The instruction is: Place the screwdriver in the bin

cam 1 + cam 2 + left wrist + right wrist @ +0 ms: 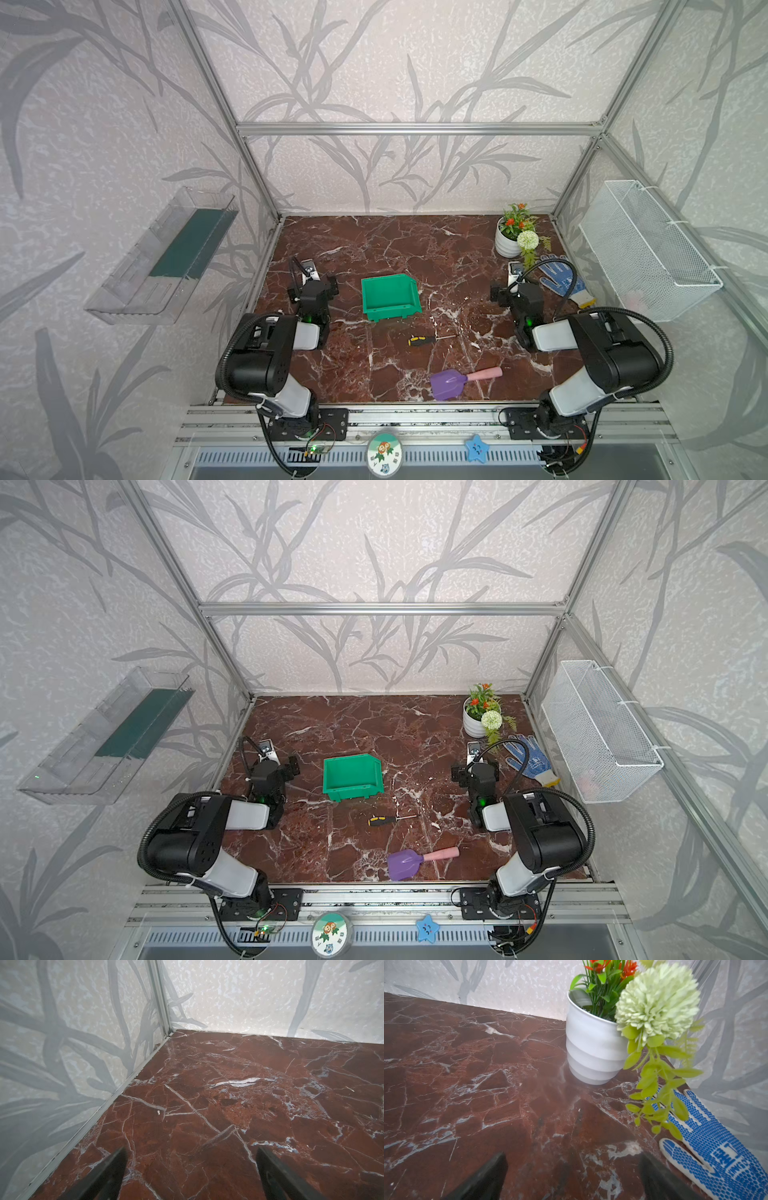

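The right gripper [572, 1157] stands open, its jaws spread wide with only bare marble between them. It hangs well off to the right of the bin [390, 312], about level with it, and near a blue-dotted glove [716, 1147] and a white flower pot [591, 1047] that sit farther from the bin again. The left gripper [190, 1151] is open and empty too, close beside the bin on its left.

The screwdriver [428, 340] lies flat on the table [353, 249] just in front of the bin, apart from it and a little toward the right arm's side. Its handle [419, 341] points left and its shaft [445, 337] points right. Farther out from the bin, past the screwdriver, lies a purple shovel [461, 380], which is no part of the job.

The tool looks light and stiff, so it should lift without sagging and needs no strong squeeze. The thin metal shaft is probably slick and too narrow for a sure pinch. The black-and-yellow handle is the thicker part and the better place to hold, about midway along it. The jaws would have to straddle it crosswise and come right down to the stone. A round handle on hard marble may roll or skid if one jaw touches first, so both should close together
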Tool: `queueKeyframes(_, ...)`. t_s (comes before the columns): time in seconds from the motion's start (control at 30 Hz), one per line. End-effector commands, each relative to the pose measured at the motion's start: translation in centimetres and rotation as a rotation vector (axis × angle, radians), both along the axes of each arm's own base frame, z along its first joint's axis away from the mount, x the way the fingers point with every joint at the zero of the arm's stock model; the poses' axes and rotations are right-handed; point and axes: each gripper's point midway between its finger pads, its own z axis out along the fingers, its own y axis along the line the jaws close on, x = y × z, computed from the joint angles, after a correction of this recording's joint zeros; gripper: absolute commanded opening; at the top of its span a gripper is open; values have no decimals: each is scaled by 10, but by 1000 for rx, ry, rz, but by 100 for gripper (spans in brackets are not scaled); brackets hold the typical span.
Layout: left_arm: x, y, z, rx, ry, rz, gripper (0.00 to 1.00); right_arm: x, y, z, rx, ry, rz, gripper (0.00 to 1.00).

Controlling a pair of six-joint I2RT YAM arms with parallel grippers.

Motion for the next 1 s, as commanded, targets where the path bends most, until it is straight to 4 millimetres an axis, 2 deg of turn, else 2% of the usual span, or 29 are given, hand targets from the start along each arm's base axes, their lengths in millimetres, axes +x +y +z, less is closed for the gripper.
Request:
queueKeyframes(0.0,-2,2,-1,2,-5,8,99,4,2,10,6,-33,13,99)
queueKeyframes(0.87,-2,2,-1,3,-6,7,99,4,2,10,4,-31,14,99)
queueKeyframes(0.97,-13,12,5,-9,-61,63,99,4,2,10,4,-32,14,99)
